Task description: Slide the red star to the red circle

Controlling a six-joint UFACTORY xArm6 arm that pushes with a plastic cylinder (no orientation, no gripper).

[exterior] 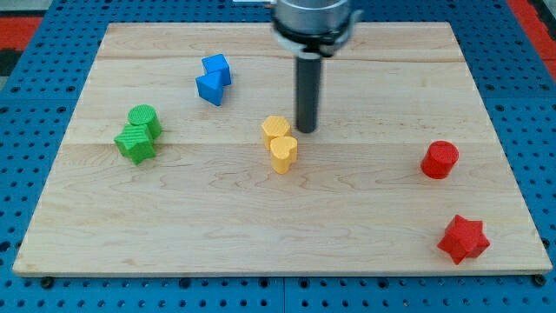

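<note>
The red star (462, 239) lies near the view's bottom right corner of the wooden board (278, 217). The red circle (440, 160) stands above it and slightly to its left, apart from it. My tip (307, 130) rests on the board near the middle, far to the left of both red blocks. It sits just right of the upper yellow block (275, 129), close to it; I cannot tell if they touch.
A yellow heart (283, 154) sits just below the upper yellow block, touching it. Two blue blocks (214, 79) lie at the upper left. A green circle (143, 118) and a green star (135, 143) lie at the left.
</note>
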